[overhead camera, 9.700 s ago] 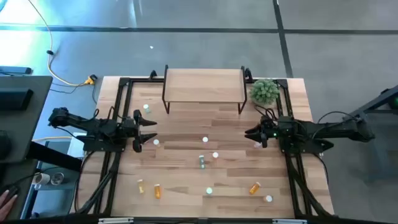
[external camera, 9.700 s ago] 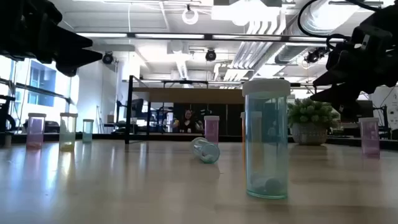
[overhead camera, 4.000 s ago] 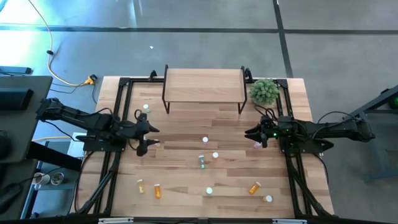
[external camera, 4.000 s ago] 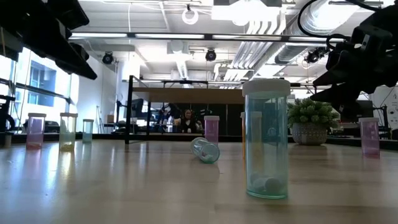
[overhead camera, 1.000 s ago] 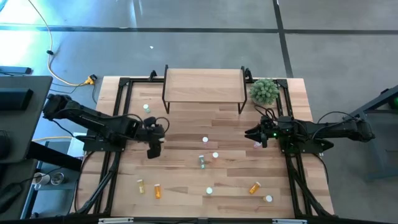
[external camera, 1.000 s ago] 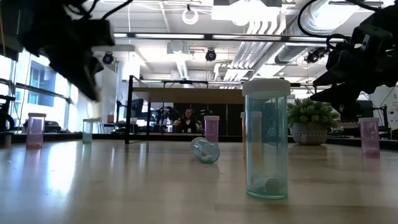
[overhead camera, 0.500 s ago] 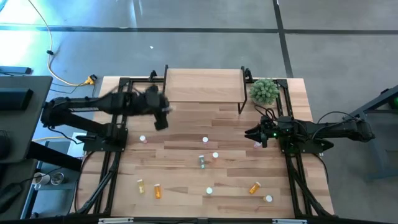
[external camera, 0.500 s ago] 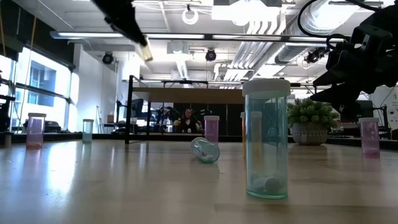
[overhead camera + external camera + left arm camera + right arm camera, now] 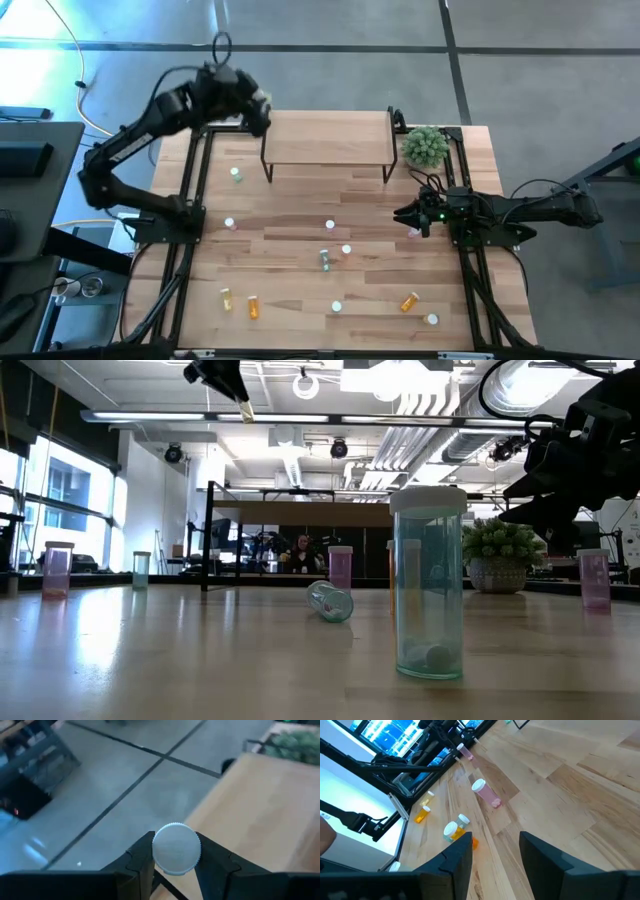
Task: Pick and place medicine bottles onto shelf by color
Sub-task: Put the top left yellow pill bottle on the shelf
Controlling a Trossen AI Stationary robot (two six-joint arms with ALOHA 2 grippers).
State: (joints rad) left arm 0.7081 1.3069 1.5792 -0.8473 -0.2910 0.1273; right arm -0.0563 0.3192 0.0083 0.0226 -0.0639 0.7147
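Note:
My left gripper [image 9: 260, 103] hangs high over the far left of the table, beside the left end of the shelf [image 9: 327, 138], shut on a small yellow medicine bottle [image 9: 243, 407] with a white cap [image 9: 176, 848]. My right gripper [image 9: 412, 216] waits low at the table's right, open, with nothing between its fingers [image 9: 495, 855]. Several more bottles stand or lie on the tabletop: a green one [image 9: 236, 173], a pink one [image 9: 230, 224], a yellow one [image 9: 226, 298], two orange ones [image 9: 253, 307] [image 9: 409, 301], and a green one on its side [image 9: 325, 260]. My left gripper pinches the bottle between its two fingers [image 9: 142, 856] at the capped end [image 9: 176, 848], one finger on each side. The fingers slant downward. In the low view the yellow body [image 9: 243, 407] sticks out below them, tilted and lifted well clear of the table.
A green bushy plant [image 9: 426, 147] stands at the shelf's right end. Black frame rails [image 9: 192, 200] run along both sides of the table. A tall clear-green bottle [image 9: 429, 582] stands close to the low camera. The shelf top [image 9: 270, 810] is bare wood.
My left gripper has risen steeply from low over the table's left middle and swung toward the far edge, to the shelf's left end. It has tipped more level, closing on the yellow bottle. The yellow bottle has gone with it, lifted clear of the table.

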